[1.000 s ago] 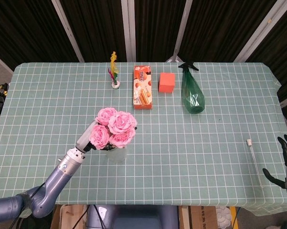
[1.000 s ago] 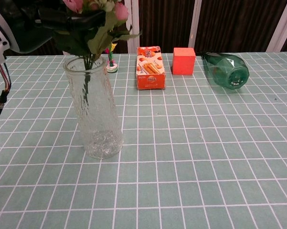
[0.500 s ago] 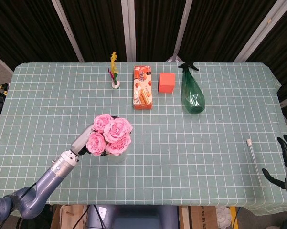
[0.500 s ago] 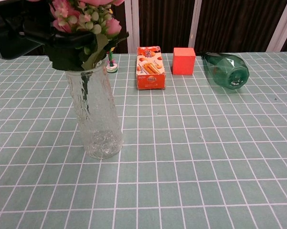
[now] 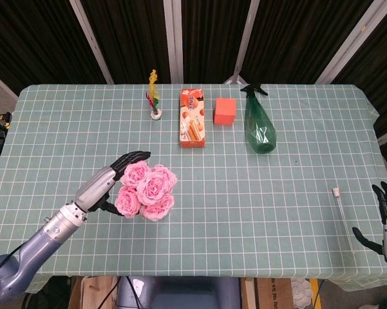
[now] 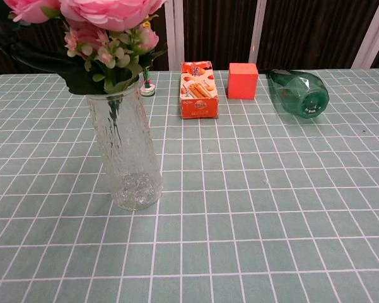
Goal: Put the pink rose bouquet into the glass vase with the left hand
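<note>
The pink rose bouquet [image 5: 147, 190] stands with its stems down inside the glass vase [image 6: 125, 151], leaves resting on the rim. From the head view the blooms hide the vase. In the chest view the roses [image 6: 94, 19] fill the upper left above the vase. My left hand [image 5: 114, 180] is just left of the blooms with fingers stretched out and apart, holding nothing. My right hand [image 5: 386, 217] hangs at the table's right front corner, fingers spread, with nothing in it.
Along the back stand a small feather holder [image 5: 155, 96], a snack box [image 5: 192, 118], an orange cube [image 5: 225, 111] and a green spray bottle [image 5: 258, 122] lying on its side. A thin glass tube [image 5: 341, 207] lies near the right hand.
The bouquet has sunk lower into the vase. My left hand has let go of it, opened its fingers and drawn back to the left.
</note>
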Controlling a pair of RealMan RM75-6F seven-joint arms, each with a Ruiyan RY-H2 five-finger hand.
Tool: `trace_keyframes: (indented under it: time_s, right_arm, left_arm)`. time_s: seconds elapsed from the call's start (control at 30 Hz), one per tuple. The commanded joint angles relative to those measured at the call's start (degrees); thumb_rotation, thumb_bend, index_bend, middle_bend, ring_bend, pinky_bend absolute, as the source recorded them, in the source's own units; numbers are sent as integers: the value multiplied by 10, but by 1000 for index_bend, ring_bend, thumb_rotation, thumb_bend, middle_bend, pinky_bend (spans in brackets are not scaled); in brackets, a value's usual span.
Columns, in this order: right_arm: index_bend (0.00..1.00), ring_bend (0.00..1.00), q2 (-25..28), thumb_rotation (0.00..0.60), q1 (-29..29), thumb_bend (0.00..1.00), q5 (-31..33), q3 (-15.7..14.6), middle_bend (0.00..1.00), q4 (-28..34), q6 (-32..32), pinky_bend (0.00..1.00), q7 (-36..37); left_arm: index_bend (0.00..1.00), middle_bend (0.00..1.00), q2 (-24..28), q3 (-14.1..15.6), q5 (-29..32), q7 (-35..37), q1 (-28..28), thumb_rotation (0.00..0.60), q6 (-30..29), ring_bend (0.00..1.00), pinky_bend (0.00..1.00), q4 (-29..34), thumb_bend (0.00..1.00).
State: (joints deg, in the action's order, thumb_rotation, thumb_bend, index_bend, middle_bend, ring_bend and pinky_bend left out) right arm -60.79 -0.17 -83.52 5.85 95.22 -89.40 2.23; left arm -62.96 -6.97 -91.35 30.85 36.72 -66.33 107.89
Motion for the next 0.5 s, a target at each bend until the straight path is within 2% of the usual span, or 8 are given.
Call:
trace_keyframes:
  time_s: [0.03,0.17,0.23,0.27,0.4,0.47,0.5]
  right_arm:
    - [87,16,-2,600,0,231,0,0,46,1,0,0,-4]
    - [87,17,-2,600,0,232,0,0,46,2,-1,0,-7]
    - [87,16,-3,600,0,232,0,0,46,2,-1,0,-7]
    - [87,16,-3,600,0,231,0,0,46,2,-1,0,-8]
    - [87,16,-3,600,1,232,4,0,46,3,3,0,-11]
    - [89,16,-2,600,0,231,1,-1,46,4,1,0,-10]
    - [91,16,-2,600,0,232,-2,-1,46,4,-1,0,-10]
  left_arm:
    - [62,25,50,-4,8,-65,-18,600,-16,0,0,45,147]
    - [57,27,109,5,20,-174,-40,600,-22,0,0,86,147]
    - [62,31,152,19,24,-290,-68,600,-40,0,0,111,146]
    - [68,32,162,22,20,-370,-89,600,-74,0,0,117,147]
    - [91,34,123,52,-26,-642,-200,600,-232,0,0,120,147]
    - [87,34,88,71,-53,-693,-247,600,-289,0,0,98,146]
    - [86,34,74,82,-54,-687,-269,600,-310,0,0,82,147]
